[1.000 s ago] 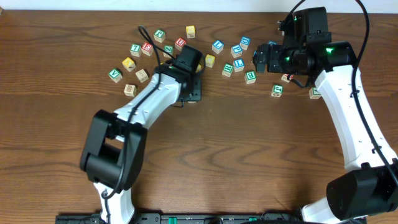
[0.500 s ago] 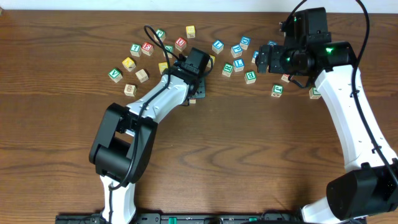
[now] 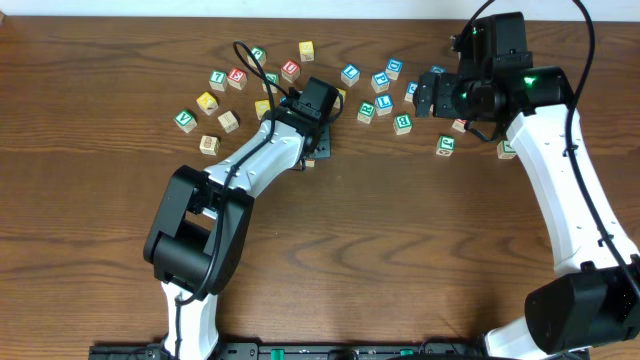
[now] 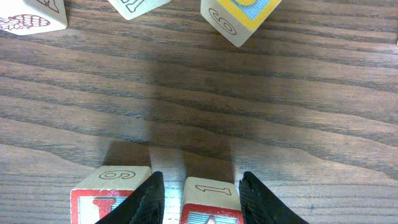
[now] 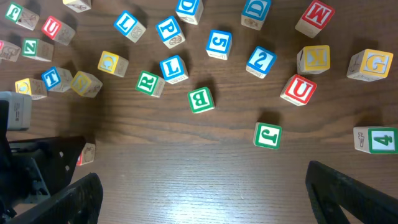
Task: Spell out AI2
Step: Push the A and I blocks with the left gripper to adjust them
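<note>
In the left wrist view my left gripper (image 4: 202, 202) is part open around the A cube (image 4: 211, 198), a red-framed cube with a "1" on its side, resting on the table. Just outside the left finger stands the I cube (image 4: 111, 191), red-framed with a "9" on its side. From overhead the left gripper (image 3: 318, 148) sits below the middle of the cube scatter. The 2 cube (image 5: 260, 61), blue on white, lies among other cubes ahead of my right gripper (image 5: 211, 196), which hangs wide open above bare wood. Overhead, the right gripper (image 3: 435, 95) covers the 2 cube.
Many other letter cubes lie scattered across the far half of the table (image 3: 400, 250). A yellow-edged cube (image 4: 239, 18) and two pale ones (image 4: 31, 15) lie ahead of the left gripper. A green J (image 5: 267, 135), a green B (image 5: 201, 99) and a red U (image 5: 298, 90) lie near the 2 cube.
The left arm swung to the right, then stayed still for the last half second. The right arm barely shifted.
</note>
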Motion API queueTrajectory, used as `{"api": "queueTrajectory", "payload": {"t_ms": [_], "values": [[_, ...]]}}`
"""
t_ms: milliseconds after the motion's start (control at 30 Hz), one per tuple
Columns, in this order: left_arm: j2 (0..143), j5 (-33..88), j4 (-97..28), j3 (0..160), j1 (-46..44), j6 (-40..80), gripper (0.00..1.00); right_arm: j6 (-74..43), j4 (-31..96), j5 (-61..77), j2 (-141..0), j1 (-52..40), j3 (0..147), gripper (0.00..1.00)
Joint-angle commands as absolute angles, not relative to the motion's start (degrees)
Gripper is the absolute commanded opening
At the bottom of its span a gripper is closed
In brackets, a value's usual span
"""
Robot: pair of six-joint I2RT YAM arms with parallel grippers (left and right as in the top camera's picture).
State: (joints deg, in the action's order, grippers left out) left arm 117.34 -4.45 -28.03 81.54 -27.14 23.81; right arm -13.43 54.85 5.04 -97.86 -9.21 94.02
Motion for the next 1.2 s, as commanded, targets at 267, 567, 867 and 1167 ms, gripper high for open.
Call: {"api": "queueTrajectory", "payload": {"t_ms": [267,567,867,1167], "values": [[117.2,-3.0,-31.2,83.6,-27.4,17.6,0.41,-14.1,55.3,3.1,-97.5,-8.9,94.0,0.99],[117.2,-3.0,-33.6,83.5,-27.4,17.6,0.49,-14.1,55.3,3.1,-97.5,-8.9,94.0,0.99],[117.3,-1.2,-33.8,82.9,-27.6,17.6,0.44,-14.1,55.4,3.1,-97.5,-8.9,94.0,0.99],[117.3,-1.2,-33.8,82.6,-28.4,17.6,0.34,-14.1,55.6,3.1,-97.5,-8.9,94.0,0.99]]}}
